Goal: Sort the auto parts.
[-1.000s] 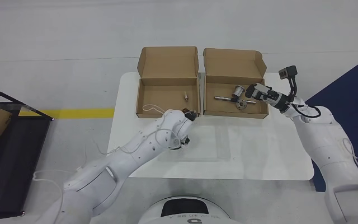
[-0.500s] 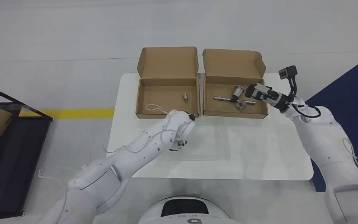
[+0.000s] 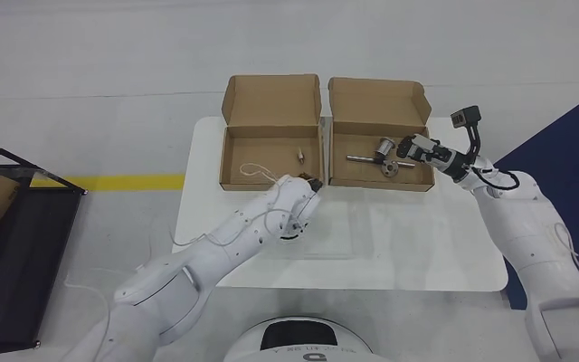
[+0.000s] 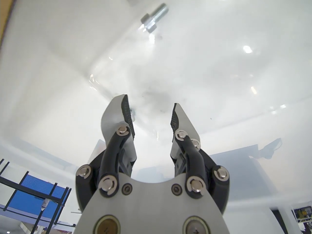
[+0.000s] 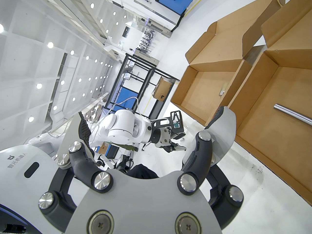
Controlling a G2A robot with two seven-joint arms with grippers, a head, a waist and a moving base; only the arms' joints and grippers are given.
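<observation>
Left gripper [image 4: 150, 104] hung released, empty, above table [image 4: 219, 62] near steel stud [image 4: 154, 18]; right gripper [image 5: 153, 114] spread empty over right carton [image 3: 375, 104].

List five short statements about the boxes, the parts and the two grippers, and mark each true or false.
1. The left box and the right box both stand open. True.
2. The left gripper holds a bolt. False: its jaws are open and empty; the bolt lies on the table.
3. The rod lies in the right box. True.
4. The right gripper is shut. False: its jaws are open, with nothing between them.
5. The left box is empty. False: a small part lies in it.
</observation>
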